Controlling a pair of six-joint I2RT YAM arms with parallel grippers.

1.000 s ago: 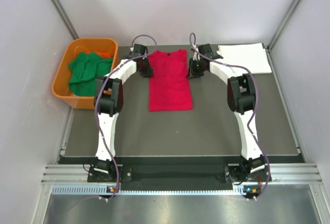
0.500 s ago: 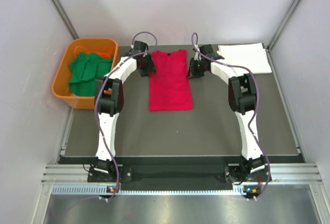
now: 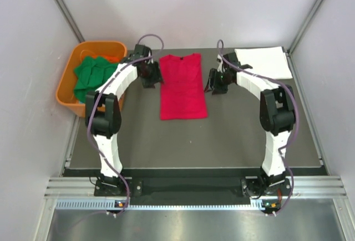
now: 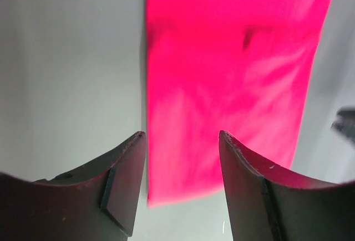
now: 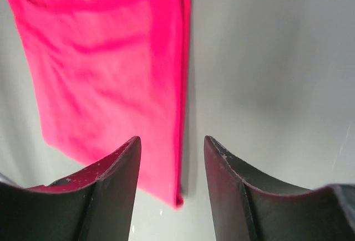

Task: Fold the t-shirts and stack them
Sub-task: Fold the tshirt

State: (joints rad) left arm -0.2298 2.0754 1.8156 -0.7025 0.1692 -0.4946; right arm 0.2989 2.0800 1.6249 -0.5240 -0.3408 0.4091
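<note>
Rectangular orange plastic tub (image 3: 65,88) at the far-left corner of the dark grey matte table (image 3: 233,141), holding crumpled green cloth t-shirts (image 3: 91,76). A bright red cloth t-shirt (image 3: 182,88), sleeves folded in to form a long smooth strip, lies flat on the table between the two arms. A folded white t-shirt (image 3: 265,62) lies at far right. Only the overhead view shows tub and white shirt. The wrist views show the left gripper (image 4: 182,141) and right gripper (image 5: 172,144) above the red shirt's side edges, jaws parted, gripping nothing.
</note>
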